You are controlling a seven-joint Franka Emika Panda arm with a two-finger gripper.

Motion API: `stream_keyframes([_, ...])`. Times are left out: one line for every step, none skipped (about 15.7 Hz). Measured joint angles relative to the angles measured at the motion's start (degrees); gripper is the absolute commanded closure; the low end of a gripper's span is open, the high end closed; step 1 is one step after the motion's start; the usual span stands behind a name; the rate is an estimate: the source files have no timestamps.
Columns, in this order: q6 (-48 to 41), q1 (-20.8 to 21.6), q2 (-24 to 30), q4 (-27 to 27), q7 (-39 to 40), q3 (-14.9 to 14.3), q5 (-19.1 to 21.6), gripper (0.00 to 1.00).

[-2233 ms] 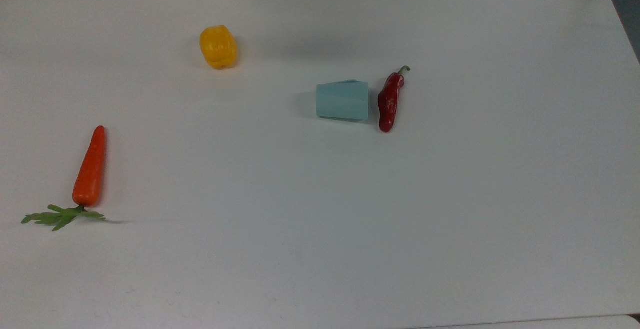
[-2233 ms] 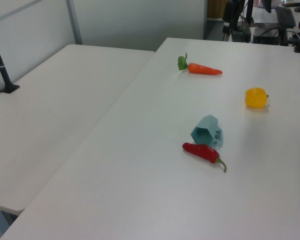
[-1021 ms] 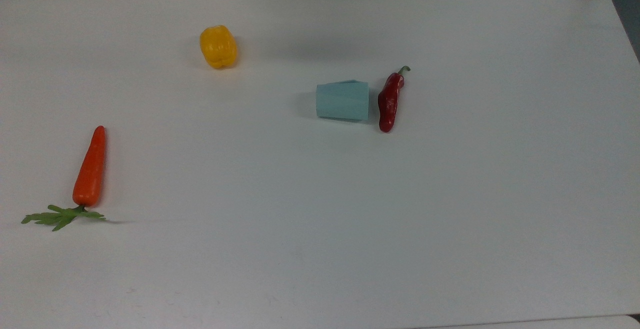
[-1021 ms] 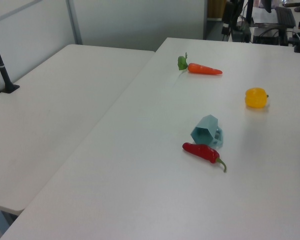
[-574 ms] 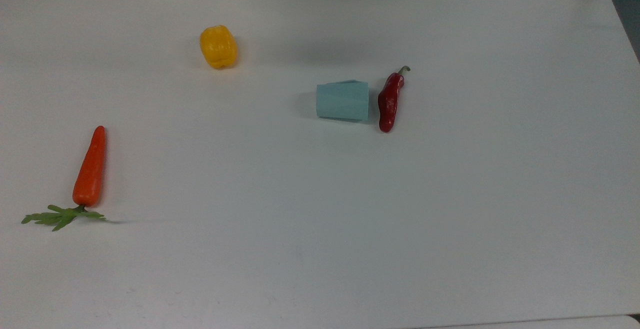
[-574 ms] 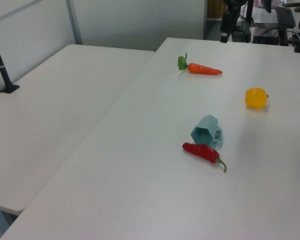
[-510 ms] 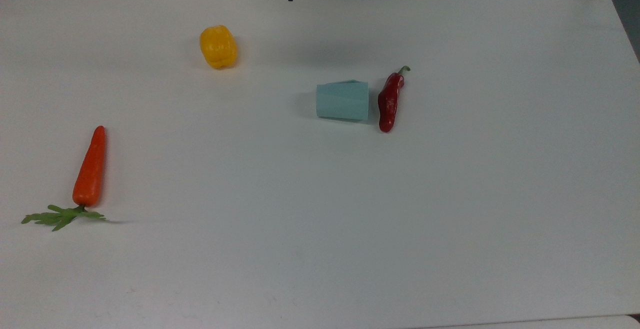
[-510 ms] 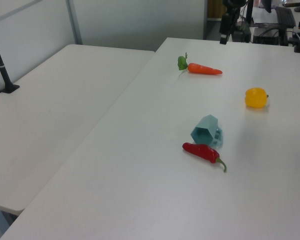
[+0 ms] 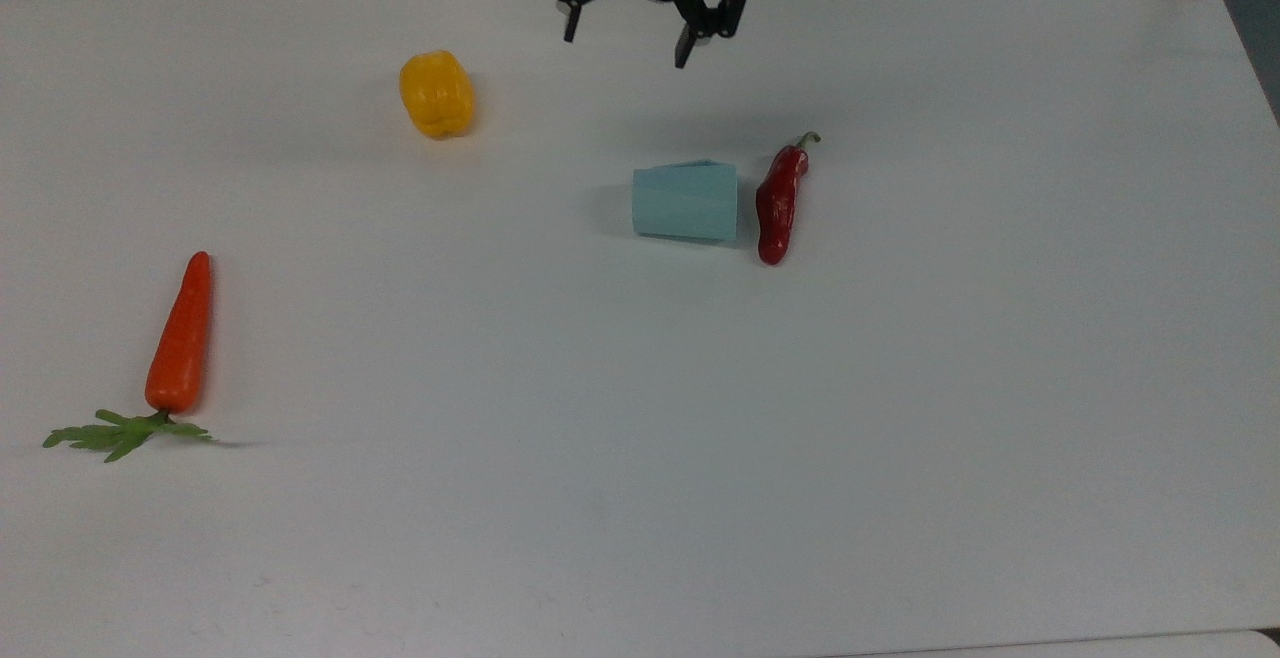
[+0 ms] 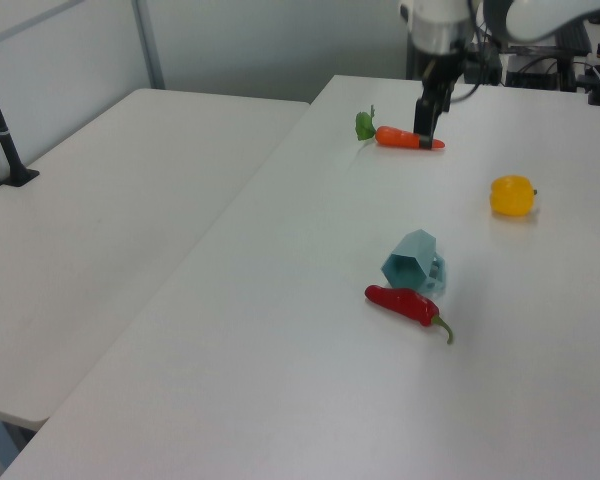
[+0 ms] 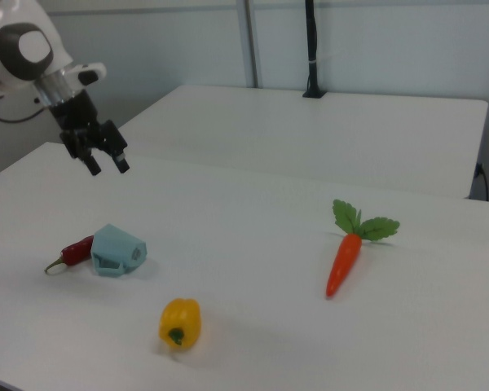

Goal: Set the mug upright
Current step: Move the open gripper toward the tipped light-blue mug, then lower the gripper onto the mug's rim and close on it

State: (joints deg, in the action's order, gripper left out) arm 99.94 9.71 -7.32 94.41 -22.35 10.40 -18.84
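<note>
Pale blue-teal and faceted, the mug (image 9: 685, 202) lay on its side on the white tabletop (image 9: 700, 418), not upright. In the top view its tapering body ran crosswise, the wider rim end toward the top view's right and the narrower base toward the top view's left. In the left view the hexagonal mouth (image 10: 401, 270) faced the camera, showing the hollow interior. In the right view the mug (image 11: 118, 251) showed a flat side carrying a small looped handle tab low against the tabletop. A red chilli pepper (image 9: 780, 201) lay just beside the rim end, on the top view's right, its green stem pointing toward the far edge; whether the two touched could not be told. The tool (image 9: 630, 43) hung above the tabletop near the far edge, beyond the mug and apart from it, with its two dark fingers (image 9: 688, 44) spread wide and holding nothing. In the right view the tool (image 11: 107, 166) pointed downward, above and behind the mug, on a white arm (image 11: 24, 53). A yellow bell pepper (image 9: 436, 93) sat to the top view's left of the tool, well apart from the mug. An orange carrot (image 9: 180, 336) with green leaves lay far toward the top view's left edge.
</note>
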Motion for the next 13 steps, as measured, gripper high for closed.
stream_keyframes([0.02,1.43,-1.48,-0.01,-1.36,0.05,-1.26,0.0])
stream_keyframes([0.03,2.65,-2.96,-0.04,-2.48,0.07,-2.13,0.0])
stream_keyframes([0.04,3.53,-4.32,-0.11,-3.47,0.09,-2.63,0.0])
stream_keyframes([0.07,4.29,-5.6,-0.21,-4.36,0.09,-3.0,0.0])
stream_keyframes([0.07,5.01,-6.84,-0.36,-5.56,0.09,-3.69,0.0])
stream_keyframes([0.17,5.78,-8.03,-0.41,-7.2,0.09,-4.89,0.0])
stream_keyframes([0.8,6.59,-9.24,-0.43,-9.28,0.1,-6.0,0.0])
stream_keyframes([2.16,7.48,-10.59,-0.44,-11.88,0.1,-6.96,0.0])
stream_keyframes([3.38,8.28,-11.9,-0.45,-14.24,0.1,-7.74,0.0])
stream_keyframes([4.3,8.97,-13.33,-0.46,-16.34,0.11,-8.63,0.0])
stream_keyframes([4.82,9.38,-14.57,-0.49,-17.6,0.11,-9.32,0.0])
stream_keyframes([5.54,9.57,-15.75,-0.5,-18.35,0.11,-9.73,0.0])
stream_keyframes([6.49,9.58,-16.59,-0.53,-18.8,0.09,-9.88,0.0])
